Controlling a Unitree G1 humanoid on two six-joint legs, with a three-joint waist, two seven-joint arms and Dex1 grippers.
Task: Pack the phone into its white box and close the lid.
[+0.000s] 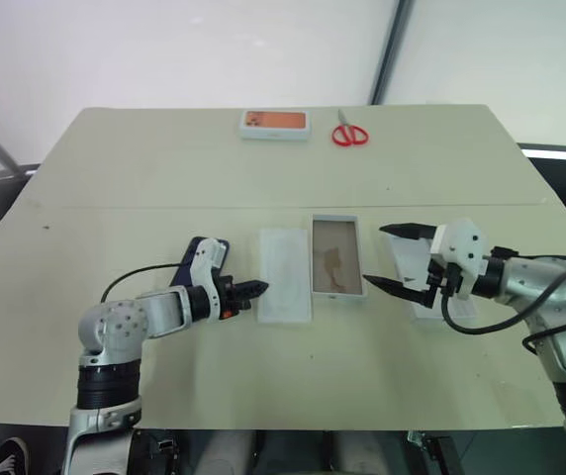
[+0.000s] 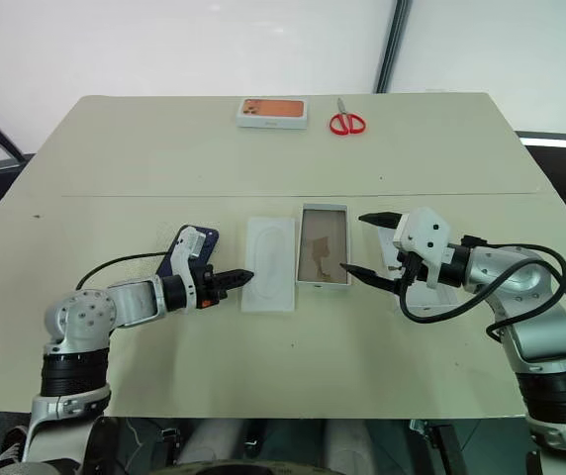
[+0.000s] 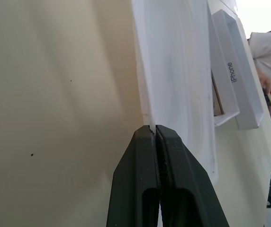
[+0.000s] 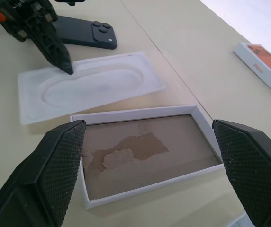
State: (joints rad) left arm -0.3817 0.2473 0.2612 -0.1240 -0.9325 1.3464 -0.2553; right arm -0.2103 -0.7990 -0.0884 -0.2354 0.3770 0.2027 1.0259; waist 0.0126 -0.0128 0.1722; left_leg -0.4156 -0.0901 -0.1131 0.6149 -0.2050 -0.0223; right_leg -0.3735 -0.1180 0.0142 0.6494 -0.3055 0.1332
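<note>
The left gripper [image 3: 155, 128] pinches the edge of the white insert [image 1: 285, 274], plain in its wrist view; the right gripper [image 1: 399, 258] stands wide apart beside the white box [image 1: 336, 256].

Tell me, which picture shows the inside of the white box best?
The right wrist view: the white box lies open close up, its brownish floor showing a torn patch. Both eye views show it small from above, between the flat insert and the right gripper. The left wrist view catches its edge.
</note>
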